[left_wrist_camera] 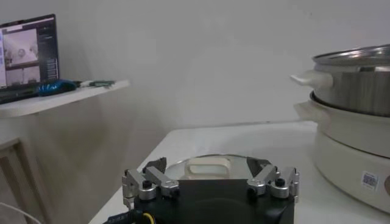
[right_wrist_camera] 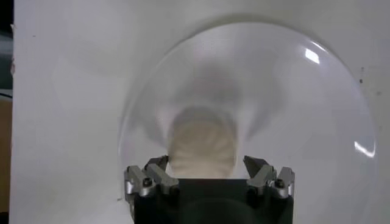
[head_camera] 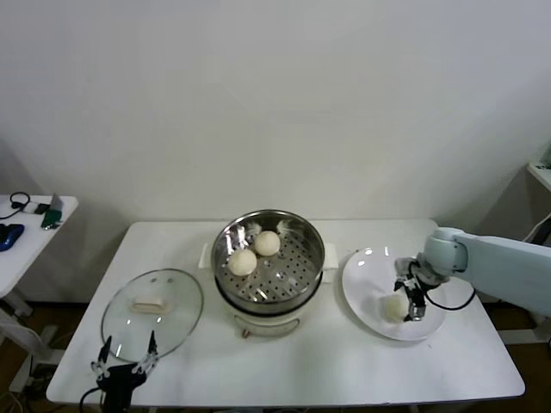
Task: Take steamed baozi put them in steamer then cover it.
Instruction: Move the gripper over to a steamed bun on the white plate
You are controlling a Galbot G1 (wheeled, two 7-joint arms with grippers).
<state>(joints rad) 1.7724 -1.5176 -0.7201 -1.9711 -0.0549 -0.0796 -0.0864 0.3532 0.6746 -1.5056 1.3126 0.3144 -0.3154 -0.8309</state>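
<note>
The steamer (head_camera: 225,248), a shiny steel pot on a white base, stands mid-table with two baozi (head_camera: 243,261) (head_camera: 267,243) on its perforated tray. A third baozi (head_camera: 393,308) lies on the white plate (head_camera: 366,271) at the right. My right gripper (head_camera: 408,308) is low over the plate, open, with its fingers on either side of that baozi (right_wrist_camera: 202,146). The cover (head_camera: 176,297), a glass lid with a cream handle, lies flat left of the steamer. My left gripper (head_camera: 128,347) is open and empty at the lid's near edge. No other baozi shows.
The white table (head_camera: 301,361) has a front edge close to my left gripper. A small side table (head_camera: 34,225) with small items stands at far left. The left wrist view shows the steamer (left_wrist_camera: 359,91), the lid's handle (left_wrist_camera: 207,167) and a laptop (left_wrist_camera: 27,55).
</note>
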